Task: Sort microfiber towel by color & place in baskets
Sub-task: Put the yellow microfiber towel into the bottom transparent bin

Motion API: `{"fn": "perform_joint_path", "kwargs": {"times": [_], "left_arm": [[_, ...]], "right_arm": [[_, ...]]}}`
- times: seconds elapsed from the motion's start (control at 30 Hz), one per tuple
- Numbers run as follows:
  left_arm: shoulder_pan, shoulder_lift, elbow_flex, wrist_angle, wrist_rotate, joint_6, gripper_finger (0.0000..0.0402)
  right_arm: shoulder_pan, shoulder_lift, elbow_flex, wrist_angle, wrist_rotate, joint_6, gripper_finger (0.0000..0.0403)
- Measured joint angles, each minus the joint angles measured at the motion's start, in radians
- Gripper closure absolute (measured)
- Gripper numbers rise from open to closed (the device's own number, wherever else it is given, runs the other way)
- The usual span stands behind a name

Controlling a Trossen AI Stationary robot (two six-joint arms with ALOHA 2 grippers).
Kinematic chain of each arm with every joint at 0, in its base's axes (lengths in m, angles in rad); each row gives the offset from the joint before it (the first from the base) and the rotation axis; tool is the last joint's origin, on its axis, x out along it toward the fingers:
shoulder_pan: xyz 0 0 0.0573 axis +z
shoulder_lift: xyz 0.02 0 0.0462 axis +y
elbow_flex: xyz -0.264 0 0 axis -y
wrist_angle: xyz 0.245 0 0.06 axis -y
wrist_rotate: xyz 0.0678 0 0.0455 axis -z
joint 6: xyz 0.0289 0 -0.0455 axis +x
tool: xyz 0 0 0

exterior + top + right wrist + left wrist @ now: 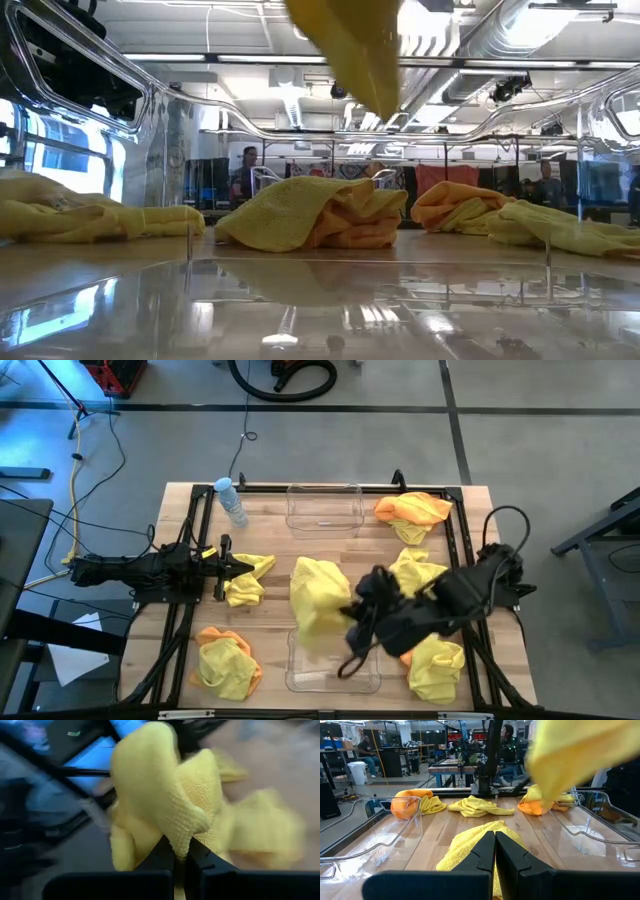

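- Two clear baskets sit on the wooden table (270, 540); the near basket (330, 678) is at the front edge in the high view, and the far basket (324, 510) is at the back edge, straight across from it
- Landmark for all places: the near basket
- Right gripper (358, 610) hangs high above the near basket's back rim, its fingers pinching a yellow towel (318, 600); in the right wrist view the cloth (165, 805) is pressed between the two dark fingertips and bunches up above them; in the low view its tip (350, 50) dangles from above
- Left gripper (236, 567) lies well to the left of the near basket and farther back, its fingers pressed together with nothing between them; its tips hover over a small yellow towel (246, 582), seen in the left wrist view just beyond the fingers (480, 855)
- Yellow-and-orange pile (226, 660) lies just left of the near basket; another yellow-and-orange pile (436, 665) lies just right of it
- Orange-and-yellow towel (412, 510) lies beside the far basket, well behind the near one on the right
- Water bottle (232, 502) lies at the table's far left, well apart from the near basket
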Motion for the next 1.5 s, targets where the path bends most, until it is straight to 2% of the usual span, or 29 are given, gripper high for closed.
{"fn": "perform_joint_path", "kwargs": {"times": [0.13,0.33,0.47,0.63,1.0,1.27,1.5], "left_arm": [[0.000,0.000,0.000,0.000,0.000,0.000,0.0401],[0.000,0.000,0.000,0.000,0.000,0.000,0.0401],[0.000,0.000,0.000,0.000,0.000,0.000,0.0402],[0.000,0.000,0.000,0.000,0.000,0.000,0.0401],[0.000,0.000,0.000,-0.001,0.000,0.000,0.0401],[0.000,0.000,0.000,-0.001,0.000,0.000,0.0401],[0.000,0.000,0.000,0.000,0.000,0.000,0.0402]], "right_arm": [[0.041,-0.002,-0.068,0.075,-0.068,0.108,0.0402],[0.122,0.039,-0.074,-0.032,-0.060,0.282,0.0403],[0.132,0.089,-0.074,-0.105,-0.047,0.345,0.0403],[0.089,0.190,-0.076,-0.123,-0.099,0.328,0.0403],[0.006,0.384,-0.076,-0.119,-0.353,0.243,0.0403],[-0.032,0.480,-0.076,-0.071,-0.426,0.190,0.0403],[-0.036,0.515,-0.076,-0.068,-0.437,0.228,0.0399]]}}
